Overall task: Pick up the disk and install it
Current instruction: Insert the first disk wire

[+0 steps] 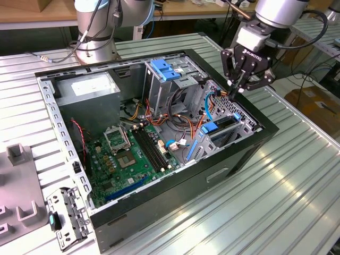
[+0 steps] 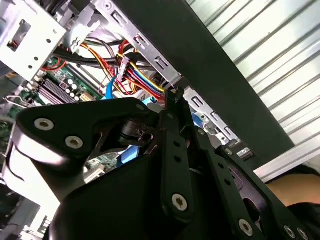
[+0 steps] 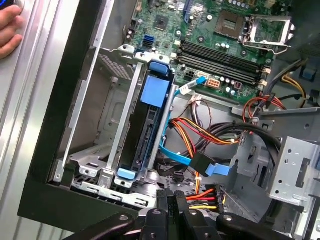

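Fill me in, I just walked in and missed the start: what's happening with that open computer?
The arm's gripper hangs with its fingers closed on what looks like a power cable, over the front corner of the open computer case. Below it, the disk with its blue rails sits upright in the metal drive cage, so it looks already installed. A person's hand rests on the table beside the case.

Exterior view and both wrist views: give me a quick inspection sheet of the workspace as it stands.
Surface: ribbed metal table, open computer case on it.
Job's things: disk with blue rails, standing in the drive bay.
Clutter: grey fixture blocks at exterior view's left.
Grippers: gripper above the case's corner, fingers closed, apparently holding a power cable.
Cables: blue data cable and coloured power wires beside the bay.
Surroundings: a hand on the table.
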`<state>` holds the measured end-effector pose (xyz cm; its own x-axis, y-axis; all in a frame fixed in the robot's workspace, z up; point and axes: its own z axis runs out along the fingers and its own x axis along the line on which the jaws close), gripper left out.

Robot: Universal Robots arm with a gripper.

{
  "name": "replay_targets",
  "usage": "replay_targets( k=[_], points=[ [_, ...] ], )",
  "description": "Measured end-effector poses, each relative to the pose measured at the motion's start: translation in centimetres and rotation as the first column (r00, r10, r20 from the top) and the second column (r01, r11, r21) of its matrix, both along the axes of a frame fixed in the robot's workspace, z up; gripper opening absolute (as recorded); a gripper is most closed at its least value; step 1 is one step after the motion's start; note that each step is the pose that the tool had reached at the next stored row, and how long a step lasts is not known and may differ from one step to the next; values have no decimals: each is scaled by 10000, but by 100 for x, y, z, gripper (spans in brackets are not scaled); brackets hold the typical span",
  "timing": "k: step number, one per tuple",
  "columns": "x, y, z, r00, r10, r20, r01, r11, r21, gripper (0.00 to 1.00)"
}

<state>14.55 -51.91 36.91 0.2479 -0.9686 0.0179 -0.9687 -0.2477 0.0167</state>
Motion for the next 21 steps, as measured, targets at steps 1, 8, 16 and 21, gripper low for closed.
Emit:
replay_targets(
  k=[1,8,16,21],
  points=[
    [-7,0,-2,10000,-88,0,88,10000,3,18],
    [-154,0,-35,9997,-210,138,210,9998,-3,18],
    [-154,-3,-90,9931,-1161,152,1161,9932,-17,18],
    [-167,-65,-111,9923,-1227,168,1228,9924,-22,18]
  ],
)
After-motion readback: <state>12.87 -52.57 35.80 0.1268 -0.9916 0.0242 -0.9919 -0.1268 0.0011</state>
